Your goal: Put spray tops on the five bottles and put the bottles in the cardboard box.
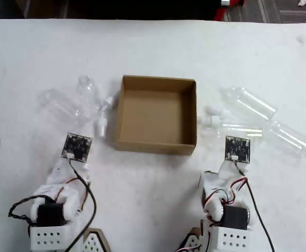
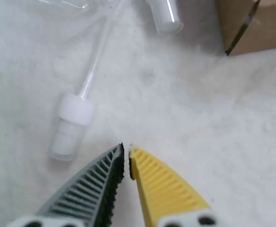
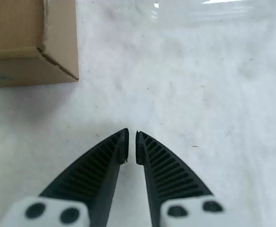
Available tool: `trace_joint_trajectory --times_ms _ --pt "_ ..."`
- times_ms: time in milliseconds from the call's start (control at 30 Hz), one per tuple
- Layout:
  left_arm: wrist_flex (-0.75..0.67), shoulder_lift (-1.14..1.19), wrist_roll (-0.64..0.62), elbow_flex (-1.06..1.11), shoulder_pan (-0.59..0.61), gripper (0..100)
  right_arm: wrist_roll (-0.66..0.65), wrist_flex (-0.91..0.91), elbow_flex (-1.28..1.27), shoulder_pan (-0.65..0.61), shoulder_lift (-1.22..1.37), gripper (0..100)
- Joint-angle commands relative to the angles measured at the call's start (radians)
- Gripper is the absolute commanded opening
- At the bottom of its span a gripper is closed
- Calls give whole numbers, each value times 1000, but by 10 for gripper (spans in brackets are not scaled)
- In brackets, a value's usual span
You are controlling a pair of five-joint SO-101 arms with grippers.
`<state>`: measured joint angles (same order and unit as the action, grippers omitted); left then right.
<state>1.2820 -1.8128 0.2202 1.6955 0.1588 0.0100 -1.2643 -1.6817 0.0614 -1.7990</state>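
The open cardboard box [image 1: 156, 114] stands mid-table with nothing in it. Two clear bottles [image 1: 63, 102] lie left of it, with two white spray tops [image 1: 101, 126] between them and the box. Three clear bottles [image 1: 250, 104] lie to its right, with white spray tops [image 1: 211, 116] by their necks. My left gripper [image 2: 126, 150] is shut on nothing, just above the table, close to a spray top [image 2: 71, 125] with a long dip tube. My right gripper [image 3: 131, 142] is shut too, holding nothing, between the box corner [image 3: 31, 42] and a bottle [image 3: 209, 9].
The left arm [image 1: 58, 205] and right arm [image 1: 226, 205] sit at the near edge, their wrist boards just short of the box's front wall. A second white cap [image 2: 166, 16] lies near the box corner [image 2: 256, 26]. Bare white table lies behind the box.
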Motion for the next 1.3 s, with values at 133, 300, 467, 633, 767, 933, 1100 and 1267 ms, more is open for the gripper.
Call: trace_joint_trajectory --times_ms 133,300,467,633,767,933,1100,1267 --pt "3 -10 2 -3 4 24 0 -4 -9 5 -5 15" --pt "3 -10 2 -3 2 24 0 -4 -9 5 -5 15" --pt "3 -10 2 -3 2 24 0 -4 -9 5 -5 15" --pt "3 -10 2 -3 2 24 0 -4 -9 5 -5 15" --pt "3 -10 2 -3 2 24 -2 -4 -9 -1 -5 15" --pt "3 -10 2 -3 2 24 2 -4 -9 -36 -5 15" --pt "3 -10 2 -3 2 25 2 -4 -9 -38 -5 15" --pt "3 -10 2 -3 2 26 3 -4 -9 -38 -5 15"
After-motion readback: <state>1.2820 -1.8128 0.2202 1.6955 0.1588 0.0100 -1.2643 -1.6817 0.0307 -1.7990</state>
